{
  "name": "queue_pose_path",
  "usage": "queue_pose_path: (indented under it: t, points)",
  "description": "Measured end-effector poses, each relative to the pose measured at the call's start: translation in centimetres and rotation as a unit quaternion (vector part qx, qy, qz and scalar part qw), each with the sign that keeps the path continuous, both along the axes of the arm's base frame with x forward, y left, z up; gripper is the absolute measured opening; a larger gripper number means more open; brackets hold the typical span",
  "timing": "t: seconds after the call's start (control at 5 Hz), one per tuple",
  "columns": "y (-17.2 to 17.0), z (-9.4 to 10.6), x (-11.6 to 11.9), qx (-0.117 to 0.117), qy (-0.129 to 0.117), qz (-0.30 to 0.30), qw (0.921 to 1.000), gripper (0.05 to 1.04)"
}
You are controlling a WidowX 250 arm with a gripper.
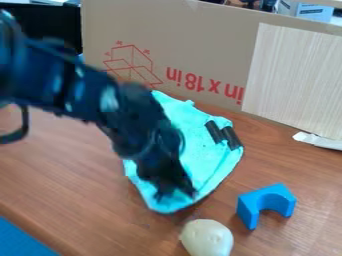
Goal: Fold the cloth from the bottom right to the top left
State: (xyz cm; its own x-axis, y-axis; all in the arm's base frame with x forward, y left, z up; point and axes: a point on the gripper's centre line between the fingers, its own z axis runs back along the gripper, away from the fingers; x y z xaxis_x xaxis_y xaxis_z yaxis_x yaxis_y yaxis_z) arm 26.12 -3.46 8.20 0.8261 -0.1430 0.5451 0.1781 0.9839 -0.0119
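Note:
Over the lower end of the turquoise cloth hangs the black gripper [176, 190], pointing down, with its tip at or just above the fabric. The cloth [208, 162] lies on the wooden table in front of the cardboard, its narrow lower end towards the camera. The arm and gripper hide much of its left side. Whether the gripper touches or holds any fabric cannot be made out.
Two short black pieces [231, 137] lie on the cloth's upper right. A blue arch block [266, 203] stands to the right, and a pale rounded object [207, 238] sits below the cloth. A cardboard panel [200, 45] stands behind.

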Motion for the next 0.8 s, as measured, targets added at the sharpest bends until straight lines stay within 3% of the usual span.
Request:
queue_pose_path:
  t: [0.4, 0.6, 0.8]
  points:
    - [3.1, 3.2, 2.8, -0.066, 0.007, 0.054, 0.9963, 0.06]
    - [5.3, 3.2, 5.2, -0.097, 0.026, 0.102, 0.9897, 0.06]
    - [6.7, 2.9, 7.3, -0.109, 0.041, 0.132, 0.9844, 0.06]
